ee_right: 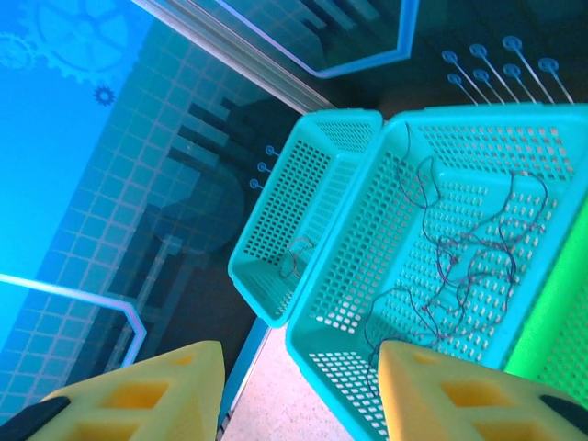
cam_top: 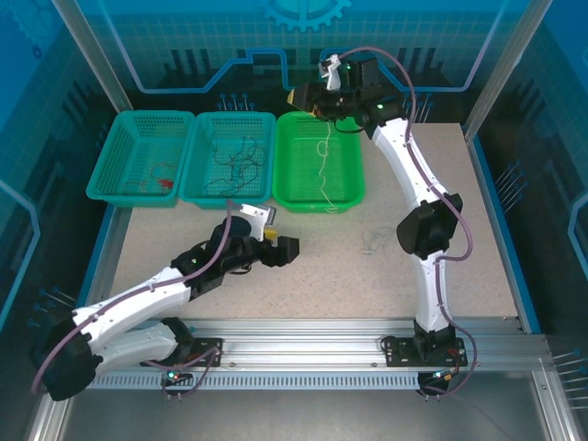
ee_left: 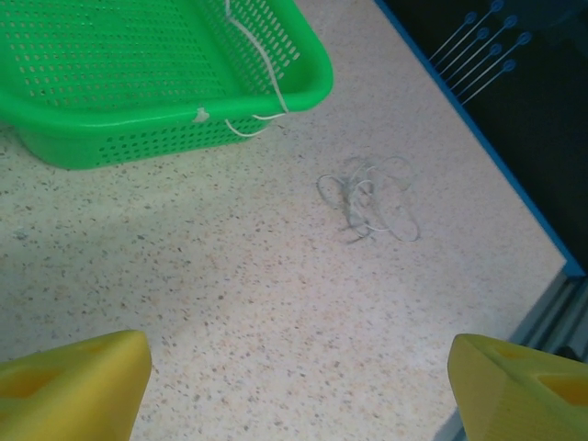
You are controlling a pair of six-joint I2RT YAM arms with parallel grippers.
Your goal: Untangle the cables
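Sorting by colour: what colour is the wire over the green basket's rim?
The wire is whitish; clearest in left wrist view.

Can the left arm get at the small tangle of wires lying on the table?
Probably yes: the left gripper is open, and the tangle lies on the table ahead of it with nothing between. The green basket sits aside.
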